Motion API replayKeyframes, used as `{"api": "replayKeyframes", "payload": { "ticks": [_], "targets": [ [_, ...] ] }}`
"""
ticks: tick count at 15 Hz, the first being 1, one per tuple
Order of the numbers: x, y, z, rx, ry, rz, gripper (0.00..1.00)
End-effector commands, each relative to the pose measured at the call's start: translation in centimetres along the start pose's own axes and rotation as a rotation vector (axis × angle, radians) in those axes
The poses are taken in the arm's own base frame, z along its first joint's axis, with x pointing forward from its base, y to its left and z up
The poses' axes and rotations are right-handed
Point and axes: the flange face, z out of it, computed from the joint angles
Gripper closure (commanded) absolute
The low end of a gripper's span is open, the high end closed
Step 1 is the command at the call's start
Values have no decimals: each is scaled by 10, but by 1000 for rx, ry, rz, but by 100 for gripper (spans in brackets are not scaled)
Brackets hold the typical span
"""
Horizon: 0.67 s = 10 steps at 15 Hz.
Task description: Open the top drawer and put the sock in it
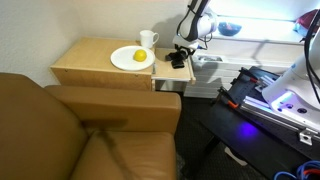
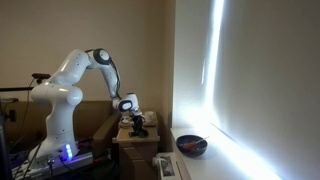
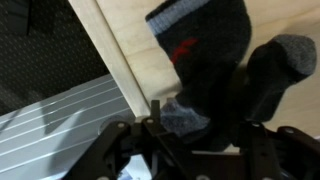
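Observation:
The sock [image 3: 205,60] is dark with a grey cuff and a red mark. It lies on pale wood inside the pulled-out top drawer [image 1: 168,78] of the light-wood cabinet [image 1: 95,68]. My gripper [image 3: 205,120] is right over it, with its fingers opening above the bunched sock. In both exterior views the gripper [image 1: 181,52] [image 2: 131,112] hangs low over the drawer. The sock shows under the gripper as a dark lump in both exterior views [image 1: 177,62].
A white plate with a yellow fruit [image 1: 131,57] and a white mug [image 1: 148,40] stand on the cabinet top. A brown sofa [image 1: 80,130] is next to the cabinet. A dark bowl [image 2: 192,145] sits on the ledge by the wall.

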Motion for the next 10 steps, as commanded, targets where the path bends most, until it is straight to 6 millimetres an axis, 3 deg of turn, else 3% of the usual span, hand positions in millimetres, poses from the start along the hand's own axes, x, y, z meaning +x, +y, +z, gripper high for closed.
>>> {"api": "replayKeyframes", "payload": {
  "ticks": [1,5,8,9,10],
  "targets": [
    [13,-1,-66,82,-56,-97,4],
    [28,-5,-143,250,-119,-200,0],
    [41,15,-199,350,-178,-234,0],
    [37,-11,-167,310,-147,-199,0],
    [43,-8,-183,332,-149,-206,0]
  ]
}}
